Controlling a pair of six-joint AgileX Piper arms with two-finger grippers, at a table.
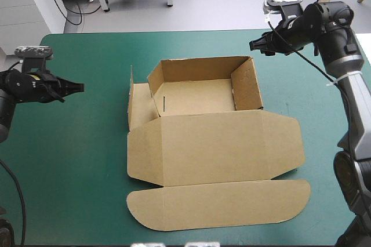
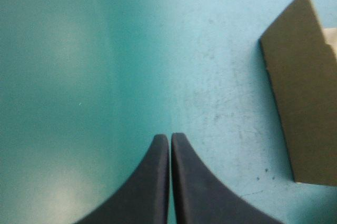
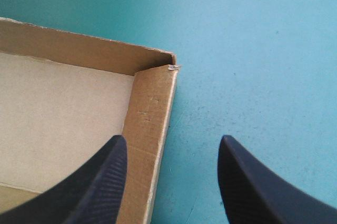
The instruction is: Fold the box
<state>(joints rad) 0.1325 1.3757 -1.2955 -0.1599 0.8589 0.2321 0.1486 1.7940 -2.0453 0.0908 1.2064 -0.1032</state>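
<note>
Lying central on the table [image 1: 87, 160] as a half-built tray, the box [image 1: 214, 148] probably wanted its splayed left wall tucked next, the right gripper [image 1: 258, 45] gaping over its far-right corner, the left gripper [image 1: 75, 87] pinched shut well to its left.

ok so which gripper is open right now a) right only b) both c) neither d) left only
a: the right gripper is spread wide above a corner of the brown cardboard box, while the left gripper is pressed shut into one pointed arch over the teal-green table cover
</note>
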